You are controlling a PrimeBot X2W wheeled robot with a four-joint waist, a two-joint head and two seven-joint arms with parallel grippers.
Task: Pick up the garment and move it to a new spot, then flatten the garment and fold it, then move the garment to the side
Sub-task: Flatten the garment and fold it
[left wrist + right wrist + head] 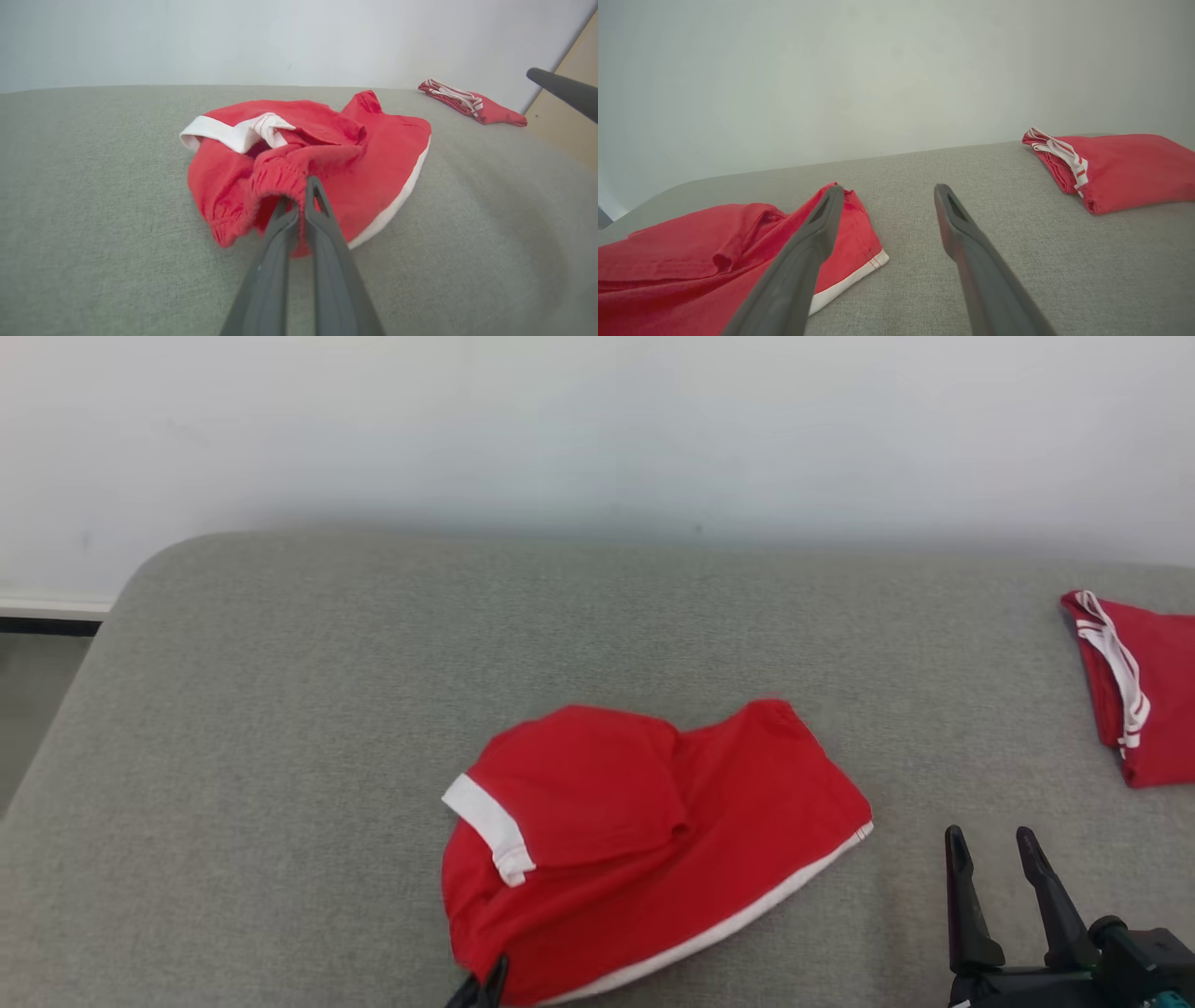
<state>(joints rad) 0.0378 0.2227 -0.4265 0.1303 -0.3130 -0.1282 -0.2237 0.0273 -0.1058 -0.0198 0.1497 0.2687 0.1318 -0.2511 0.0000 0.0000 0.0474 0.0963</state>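
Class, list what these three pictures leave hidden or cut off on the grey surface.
Head view: the folded garment runs off the right edge.
Head view: the left gripper is cut by the bottom edge.
Left wrist view: the fingers cover how much of the crumpled garment they pinch.

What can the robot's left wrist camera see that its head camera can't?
The left wrist view adds a close look at the red garment's gathered elastic waistband, pinched in the shut left gripper, and a tan panel at the right. The head view adds the whole right gripper, open, and the floor past the grey surface's left edge. Both share the red garment, the folded red garment and the white wall.
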